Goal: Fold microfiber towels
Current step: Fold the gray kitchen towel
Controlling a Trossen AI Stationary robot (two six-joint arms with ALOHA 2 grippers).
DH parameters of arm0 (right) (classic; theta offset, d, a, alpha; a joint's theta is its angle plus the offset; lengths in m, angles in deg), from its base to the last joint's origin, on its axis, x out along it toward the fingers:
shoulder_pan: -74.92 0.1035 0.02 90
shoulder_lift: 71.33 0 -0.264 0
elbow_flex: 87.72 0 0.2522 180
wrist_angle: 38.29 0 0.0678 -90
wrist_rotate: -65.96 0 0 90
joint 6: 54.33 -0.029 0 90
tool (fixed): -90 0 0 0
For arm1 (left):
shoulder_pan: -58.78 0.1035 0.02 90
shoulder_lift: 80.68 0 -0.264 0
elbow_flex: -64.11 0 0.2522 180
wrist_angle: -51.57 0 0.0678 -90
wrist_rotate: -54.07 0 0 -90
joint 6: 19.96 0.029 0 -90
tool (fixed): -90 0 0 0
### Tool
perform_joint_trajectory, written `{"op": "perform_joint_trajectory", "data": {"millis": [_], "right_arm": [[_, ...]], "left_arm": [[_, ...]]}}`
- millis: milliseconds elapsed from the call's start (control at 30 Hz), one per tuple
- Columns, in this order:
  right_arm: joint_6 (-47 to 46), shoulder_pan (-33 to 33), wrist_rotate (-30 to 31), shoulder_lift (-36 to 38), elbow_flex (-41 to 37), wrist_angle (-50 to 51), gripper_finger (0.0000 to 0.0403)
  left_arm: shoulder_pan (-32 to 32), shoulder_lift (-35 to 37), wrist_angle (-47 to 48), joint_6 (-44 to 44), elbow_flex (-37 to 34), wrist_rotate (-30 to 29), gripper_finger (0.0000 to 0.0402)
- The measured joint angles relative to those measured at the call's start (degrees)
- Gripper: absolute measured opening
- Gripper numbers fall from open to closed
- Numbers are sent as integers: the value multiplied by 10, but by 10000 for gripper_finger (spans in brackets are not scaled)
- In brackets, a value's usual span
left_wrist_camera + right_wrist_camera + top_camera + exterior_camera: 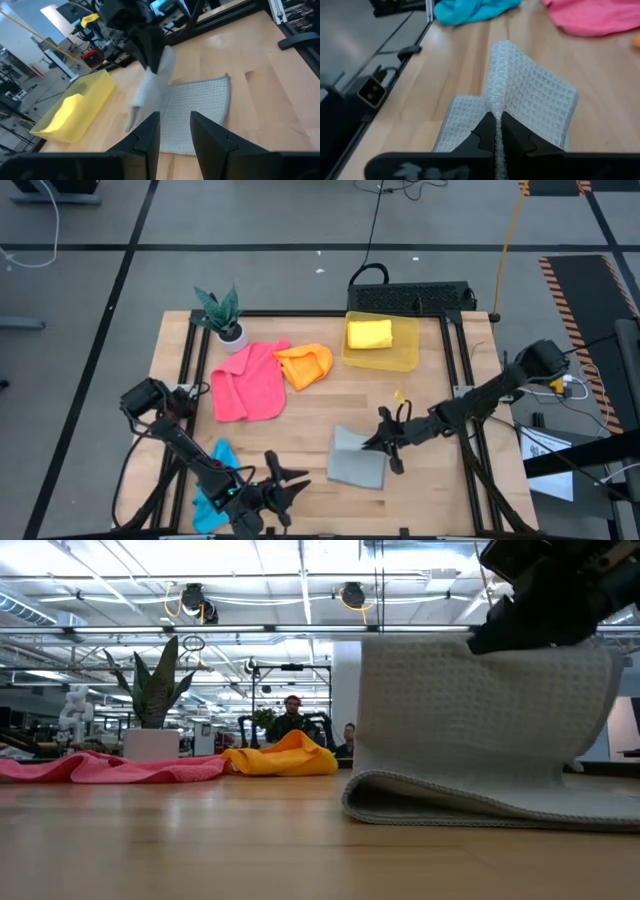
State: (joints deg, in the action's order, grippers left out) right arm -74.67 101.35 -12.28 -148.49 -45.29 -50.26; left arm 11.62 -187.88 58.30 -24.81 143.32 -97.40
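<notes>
Right tool: our right tool (pixel 383 438) sits at about 4 o'clock on the table (pixel 420 480), pinched tight on an edge of the grey towel (pixel 358 460); in the right wrist view the fingers (pixel 485 131) meet on a raised ridge of the weave.
Grey towel: we see 1 part lying flat on the wood and 1 part lifted upright from it, with a rounded fold at the base in the low view; it lies near 5 o'clock.
Left tool: our left tool (pixel 292 486) hovers at about 7 o'clock, pointing toward the grey towel, its 2 fingers (pixel 146 137) partly apart with nothing between them.
Blue towel: the bright blue towel (pixel 213 480) is crumpled at the 8 o'clock edge, under the left arm.
Pink towel: the pink towel (pixel 249 382) is spread loosely near 10 o'clock.
Orange towel: the orange towel (pixel 306 364) is bunched, touching the pink towel's edge, near 11 o'clock.
Yellow towel: the yellow towel (pixel 369 333) lies folded inside the yellow bin (pixel 400 360) at about 1 o'clock.
Plant: we note 1 potted plant (pixel 224 316) at the 10 o'clock corner, just beside the pink towel.
</notes>
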Motion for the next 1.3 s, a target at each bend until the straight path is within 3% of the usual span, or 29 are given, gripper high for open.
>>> {"op": "perform_joint_trajectory", "data": {"millis": [300, 800, 1133, 1300], "right_arm": [[2, 3, 0, -96, 0, -75, 4], [-2, 22, 0, -187, 0, -141, 10], [-9, 20, -1, -233, 0, -169, 69], [-13, 19, -29, -189, 0, -164, 122]], "left_arm": [[4, 0, -1, -4, 0, 0, 111], [3, 0, 0, -16, 0, 1, 111], [6, 0, 0, -23, 0, 2, 111], [27, -1, 0, -42, 0, 59, 111]]}}
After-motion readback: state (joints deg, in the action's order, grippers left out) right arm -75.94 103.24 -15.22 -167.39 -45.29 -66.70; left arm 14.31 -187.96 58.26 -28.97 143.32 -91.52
